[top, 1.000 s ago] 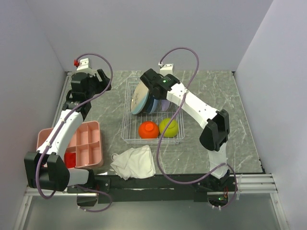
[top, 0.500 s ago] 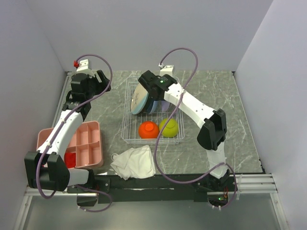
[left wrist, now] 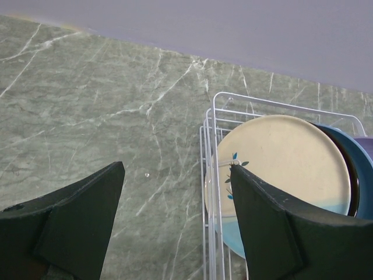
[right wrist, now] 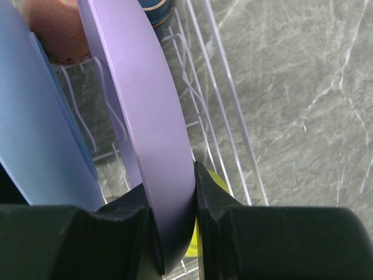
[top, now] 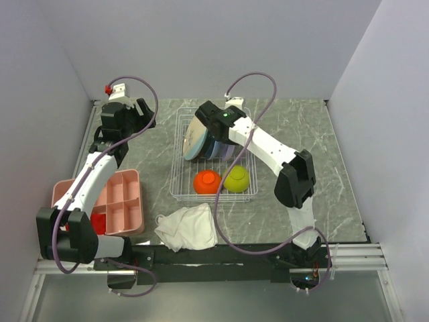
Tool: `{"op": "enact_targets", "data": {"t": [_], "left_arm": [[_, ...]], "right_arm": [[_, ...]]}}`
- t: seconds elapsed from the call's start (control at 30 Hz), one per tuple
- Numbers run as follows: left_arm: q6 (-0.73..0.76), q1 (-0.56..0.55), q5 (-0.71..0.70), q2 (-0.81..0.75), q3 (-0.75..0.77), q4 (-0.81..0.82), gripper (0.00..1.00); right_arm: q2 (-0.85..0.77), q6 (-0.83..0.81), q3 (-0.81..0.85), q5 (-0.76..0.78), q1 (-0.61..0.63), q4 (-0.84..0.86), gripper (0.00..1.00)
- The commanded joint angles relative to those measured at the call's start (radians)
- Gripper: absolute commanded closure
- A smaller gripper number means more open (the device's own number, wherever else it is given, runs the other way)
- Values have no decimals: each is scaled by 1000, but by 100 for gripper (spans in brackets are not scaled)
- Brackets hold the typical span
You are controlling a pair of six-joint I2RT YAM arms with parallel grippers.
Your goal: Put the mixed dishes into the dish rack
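1. Right gripper (right wrist: 172, 198): pinched narrow on the rim of the lavender plate (right wrist: 140, 105), one finger pressed to each face.
2. Held upright on edge inside the dish rack (top: 184, 176), running straight ahead of the fingertips among the wire prongs.
3. Just beside the held plate, left of the fingers in the wrist view: light-blue plate (right wrist: 41, 146), also on edge. Close; cannot tell whether touching.
4. Farther from the right gripper, past a dark plate: large cream-and-blue plate (left wrist: 280, 169), upright by the rack's left wall.
5. Ahead of the right fingertips, past the plate tops: small pink mug (right wrist: 52, 29) and small dark-blue mug (right wrist: 154, 9), both only partly in view.
6. Below and behind the right gripper, toward the arm bases: orange bowl (top: 207, 181) and lime-green bowl (top: 236, 178), side by side at the rack's near end. Sliver of lime-green showing just under the right finger.
7. Left gripper (left wrist: 176, 169): spread wide, nothing between the fingers, hovering over bare marble table (left wrist: 87, 105).
8. Ahead and to the right of the left fingertips: the rack's left wall and the cream-and-blue plate, apart from them.
9. Well back from the left gripper, beside that arm's base: pink divided tray (top: 120, 201). To the tray's right, before the rack's near end: crumpled white cloth (top: 188, 225).
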Motion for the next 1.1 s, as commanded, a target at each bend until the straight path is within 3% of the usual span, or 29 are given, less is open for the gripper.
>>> {"op": "enact_targets", "data": {"t": [0.0,0.07,0.23,0.27,0.37,0.43,0.77,0.93,1.07], "left_arm": [[-13,6,17,10,22,42,20],[-13,6,19,14,25,41,20],[-12,6,17,19,28,45,21],[-10,6,17,22,31,45,21],[-7,6,25,22,34,51,19],[-7,6,32,24,40,56,18],[-10,6,72,45,92,79,16],[-4,6,78,41,103,79,16],[20,6,92,44,115,74,16]], "right_arm": [[75,-57,44,53,-20,-17,100],[80,-76,35,32,-21,-10,94],[72,-103,-5,21,-20,17,90],[69,-110,3,22,-23,22,80],[46,-128,33,24,-27,23,64],[14,-148,36,27,-30,30,59],[-251,-255,-80,44,-34,79,50],[-314,-311,-126,39,-34,151,42],[-325,-358,-109,44,-34,197,42]]}}
